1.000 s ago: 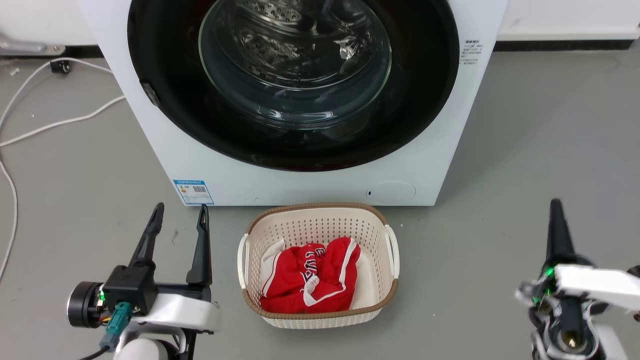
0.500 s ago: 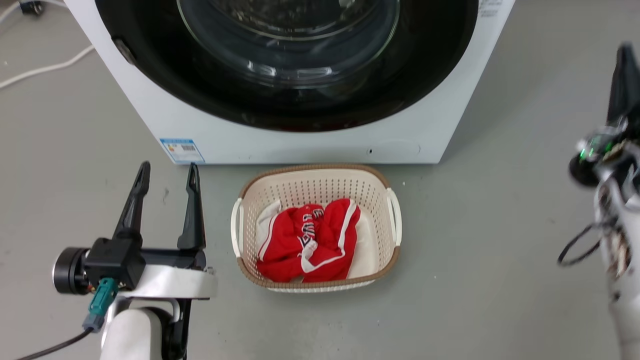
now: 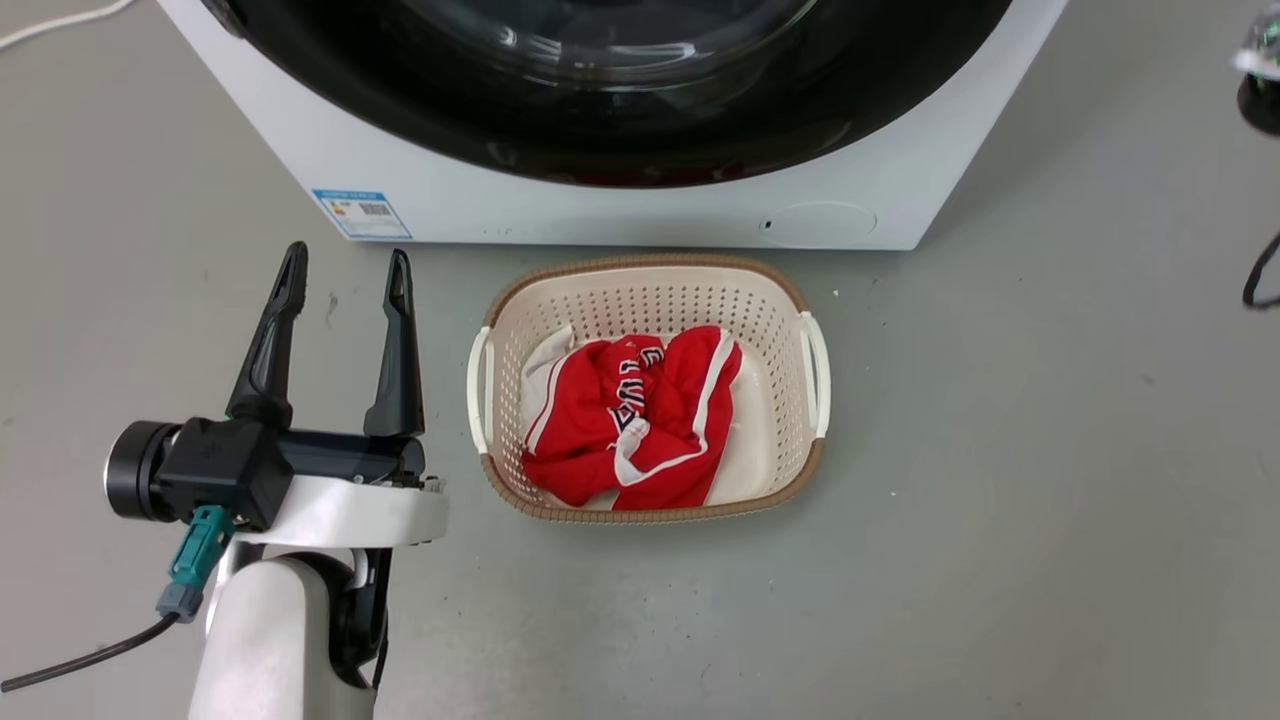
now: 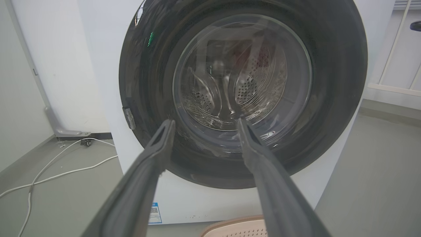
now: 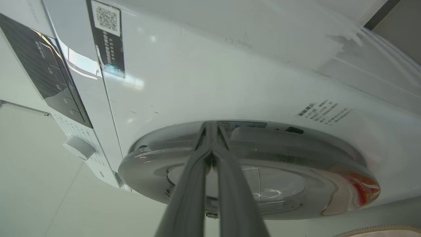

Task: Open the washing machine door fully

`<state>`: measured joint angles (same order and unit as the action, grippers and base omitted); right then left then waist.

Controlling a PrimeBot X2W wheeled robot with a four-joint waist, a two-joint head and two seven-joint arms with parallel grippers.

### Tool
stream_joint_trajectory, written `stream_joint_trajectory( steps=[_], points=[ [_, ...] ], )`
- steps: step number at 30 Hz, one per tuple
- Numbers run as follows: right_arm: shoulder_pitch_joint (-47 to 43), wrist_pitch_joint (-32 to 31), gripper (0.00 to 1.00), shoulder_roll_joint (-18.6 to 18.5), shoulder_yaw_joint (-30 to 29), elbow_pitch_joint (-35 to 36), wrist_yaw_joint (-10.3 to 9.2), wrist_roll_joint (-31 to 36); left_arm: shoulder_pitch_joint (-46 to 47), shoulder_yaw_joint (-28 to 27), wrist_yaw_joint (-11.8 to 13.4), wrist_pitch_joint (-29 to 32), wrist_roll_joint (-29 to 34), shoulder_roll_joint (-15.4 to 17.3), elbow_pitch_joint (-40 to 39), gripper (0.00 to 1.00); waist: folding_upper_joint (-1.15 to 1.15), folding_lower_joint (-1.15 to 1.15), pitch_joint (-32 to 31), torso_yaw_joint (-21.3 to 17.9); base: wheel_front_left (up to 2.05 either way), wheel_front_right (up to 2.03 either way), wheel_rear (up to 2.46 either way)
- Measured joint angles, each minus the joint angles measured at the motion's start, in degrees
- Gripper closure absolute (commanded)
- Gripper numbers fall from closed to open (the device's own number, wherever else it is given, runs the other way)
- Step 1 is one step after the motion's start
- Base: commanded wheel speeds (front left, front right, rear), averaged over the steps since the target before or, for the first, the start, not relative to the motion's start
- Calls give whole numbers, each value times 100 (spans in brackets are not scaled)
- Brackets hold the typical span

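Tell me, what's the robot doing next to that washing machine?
The robot seems to be getting ready to open the washing machine door, which is slightly ajar. Its right end effector, fingers pressed together, points at the door's rim; whether it touches is unclear. The left end effector hangs open, holding nothing, beside a basket of red clothing that sits on the floor in front of the machine.

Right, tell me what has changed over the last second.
The head view has shifted. The right gripper, shut, has swung up from the lower right toward the washing machine door; its tips now point at the rim. Nothing grasped. Unchanged: door slightly ajar, left gripper open, laundry basket in place.
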<state>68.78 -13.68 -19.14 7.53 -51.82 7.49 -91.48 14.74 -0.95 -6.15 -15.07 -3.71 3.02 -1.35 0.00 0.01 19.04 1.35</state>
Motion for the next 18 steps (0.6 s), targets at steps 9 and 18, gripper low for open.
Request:
stream_joint_trajectory(
  steps=[9, 18],
  points=[
    [1251, -765, 100, 215, 535, -944, 0, 335, 197, 35, -48, 0, 34, -2, -54, 0, 0, 0, 330, 96, 0, 0, 0],
    [1824, -934, 100, 290, 814, -1436, 0, 666, 294, 81, -75, 0, 42, -4, -60, 0, 0, 0, 539, 226, 0, 0, 0]
  ],
)
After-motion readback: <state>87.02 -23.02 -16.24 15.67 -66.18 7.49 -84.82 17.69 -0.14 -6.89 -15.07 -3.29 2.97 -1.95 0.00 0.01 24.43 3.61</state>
